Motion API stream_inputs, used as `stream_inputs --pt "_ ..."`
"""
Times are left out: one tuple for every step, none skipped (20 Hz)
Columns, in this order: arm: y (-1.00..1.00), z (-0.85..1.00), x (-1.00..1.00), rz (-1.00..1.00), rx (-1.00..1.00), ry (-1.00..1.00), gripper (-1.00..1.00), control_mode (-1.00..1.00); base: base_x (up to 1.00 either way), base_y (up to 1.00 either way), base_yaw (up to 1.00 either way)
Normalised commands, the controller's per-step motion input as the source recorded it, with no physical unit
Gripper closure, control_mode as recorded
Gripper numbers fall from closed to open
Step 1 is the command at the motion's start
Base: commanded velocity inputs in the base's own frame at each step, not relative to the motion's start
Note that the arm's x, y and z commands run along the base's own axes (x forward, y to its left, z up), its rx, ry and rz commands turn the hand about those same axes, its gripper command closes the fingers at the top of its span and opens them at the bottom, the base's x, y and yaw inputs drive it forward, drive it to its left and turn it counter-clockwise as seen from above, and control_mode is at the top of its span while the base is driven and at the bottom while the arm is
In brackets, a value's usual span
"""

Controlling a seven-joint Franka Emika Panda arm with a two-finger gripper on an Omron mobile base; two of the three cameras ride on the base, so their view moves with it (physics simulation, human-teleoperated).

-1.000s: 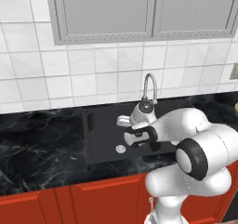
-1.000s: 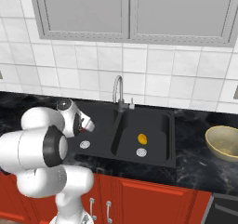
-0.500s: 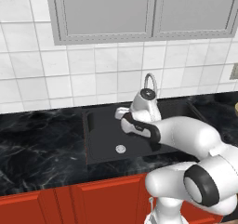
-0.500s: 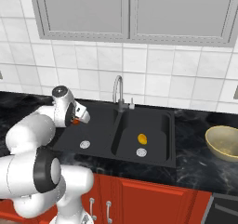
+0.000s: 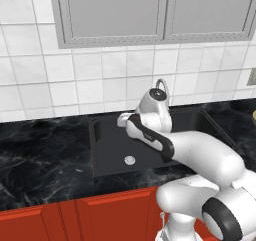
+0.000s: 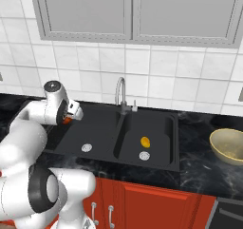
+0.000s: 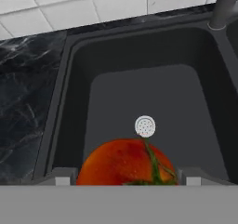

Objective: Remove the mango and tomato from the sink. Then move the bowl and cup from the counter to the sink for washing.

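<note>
Holding the tomato (image 7: 126, 163) between its two light grey finger tips, the gripper (image 7: 126, 177) is closed on the fruit and keeps it lifted above the left basin of the sink (image 7: 69, 102); the drain (image 7: 145, 126) sits well below and beyond it. In the right base view a red sliver of the tomato (image 6: 67, 120) peeks out under the hand (image 6: 71, 111), near the basin's left wall. Judged step: carrying it out to the counter (image 7: 25, 93) on the left. The mango (image 6: 145, 141) lies in the right basin just above its drain, not yet removed. The bowl (image 6: 229, 145) sits on the counter right of the sink, well apart. The faucet (image 6: 120, 93) stands behind the divider, off the carry path. Only the sink rim has to be cleared going left.
</note>
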Motion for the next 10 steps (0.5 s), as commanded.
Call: stream_inputs --pt "0.43 0.21 -0.25 0.25 0.0 0.0 1.0 -1.0 0.0 0.0 0.0" --pt "0.44 0.21 -0.24 0.24 0.0 0.0 1.0 -1.0 0.0 0.0 0.0" --pt "0.43 0.19 -0.26 0.24 -0.02 0.0 1.0 -1.0 0.0 0.0 0.0" --pt "0.42 0.18 -0.25 0.24 -0.02 0.0 1.0 -1.0 0.0 0.0 0.0" --pt "0.45 0.17 -0.25 0.24 -0.05 0.0 1.0 -1.0 0.0 0.0 0.0" --pt "0.46 0.16 -0.24 0.24 -0.07 0.0 1.0 -1.0 0.0 0.0 0.0" --pt "0.48 0.14 -0.24 0.23 -0.1 0.0 1.0 -1.0 0.0 0.0 0.0" --pt "0.51 0.12 -0.19 0.21 -0.13 0.0 1.0 -1.0 0.0 0.0 0.0" --pt "0.52 0.11 -0.15 0.17 -0.16 0.0 1.0 -1.0 0.0 0.0 0.0" --pt "0.56 0.11 -0.1 0.14 -0.2 0.0 1.0 -1.0 0.0 0.0 0.0"
